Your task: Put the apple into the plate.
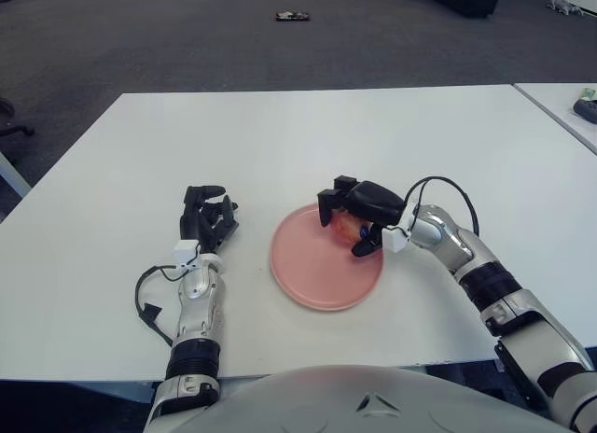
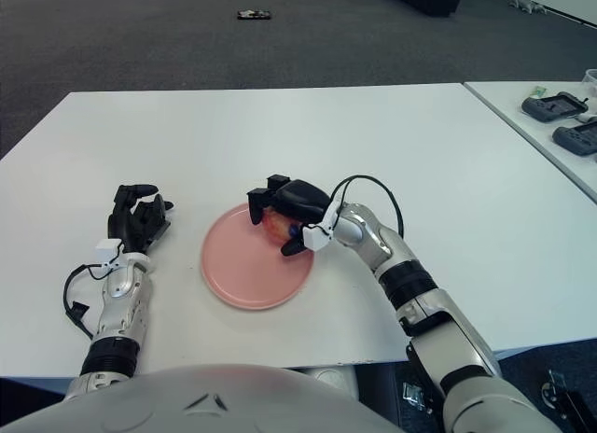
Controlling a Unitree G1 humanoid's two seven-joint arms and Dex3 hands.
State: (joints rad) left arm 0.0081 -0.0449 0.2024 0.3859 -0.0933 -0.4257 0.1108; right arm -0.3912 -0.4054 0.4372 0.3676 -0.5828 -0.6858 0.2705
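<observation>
A round pink plate (image 1: 312,274) lies on the white table (image 1: 280,144) in front of me. My right hand (image 1: 352,220) is over the plate's far right part, fingers curled around a red-yellow apple (image 1: 348,229). The black fingers cover most of the apple; whether it touches the plate I cannot tell. My left hand (image 1: 207,218) shows left of the plate, its fingers loosely curled and holding nothing.
A second white table (image 2: 550,125) at the right carries dark devices (image 2: 558,105). A small dark object (image 1: 292,16) lies on the grey carpet beyond the table. A black cable (image 1: 147,302) loops beside my left forearm.
</observation>
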